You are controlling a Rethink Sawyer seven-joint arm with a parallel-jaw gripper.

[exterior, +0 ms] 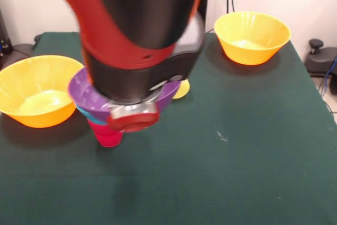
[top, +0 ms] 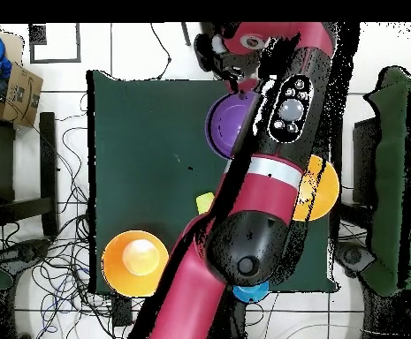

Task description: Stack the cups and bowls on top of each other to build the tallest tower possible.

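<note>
A tower stands left of centre in the front view: a wide purple bowl (exterior: 81,92), held by the gripper, over a cyan bowl (exterior: 87,114) on an upright red cup (exterior: 108,136). The red and black arm (exterior: 142,30) reaches over it and hides much of it. In the overhead view the purple bowl (top: 229,124) shows beside the arm (top: 270,168). The gripper (top: 219,58) is at the purple bowl's rim, at the table's edge far from the base. A yellow cup (exterior: 182,89) lies behind the arm; it also shows in the overhead view (top: 205,202). The green, orange and purple cups are hidden.
One large orange bowl (exterior: 37,98) sits at the left beside the tower, another (exterior: 253,38) at the far right. In the overhead view they are lower left (top: 135,262) and right (top: 323,187). A deeper blue bowl (top: 251,293) sits by the base, on the green table (exterior: 237,156).
</note>
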